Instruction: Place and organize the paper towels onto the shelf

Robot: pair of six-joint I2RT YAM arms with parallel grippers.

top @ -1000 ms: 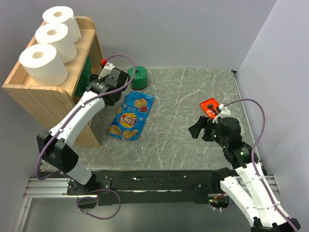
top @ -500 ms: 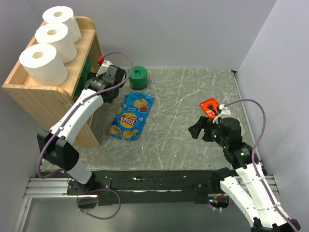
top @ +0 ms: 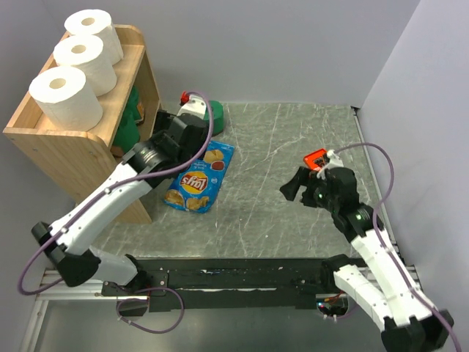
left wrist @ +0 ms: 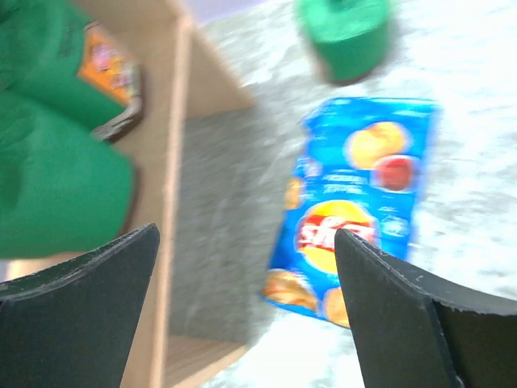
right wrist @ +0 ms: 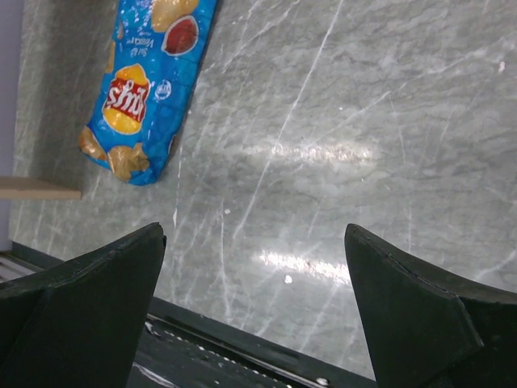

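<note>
White paper towels [top: 84,60]: three, in a row on the top tray of the shelf [top: 69,154].
How they stand: each is on its end with the hole pointing up. The row runs from the near end of the tray to the far end.
Green paper towels in the shelf [left wrist: 52,190]: two, on a lower level under the tray. They are too blurry to tell which way they point.
Green paper towel on the counter [left wrist: 347,36]: one, just past the chip bag [top: 198,176].
Chip bag: one, flat on the counter [top: 293,132] by the shelf.
Left claw [left wrist: 244,234]: wide open and holding nothing, above the chip bag.
Right claw [right wrist: 254,230]: wide open and holding nothing, over bare counter.
</note>
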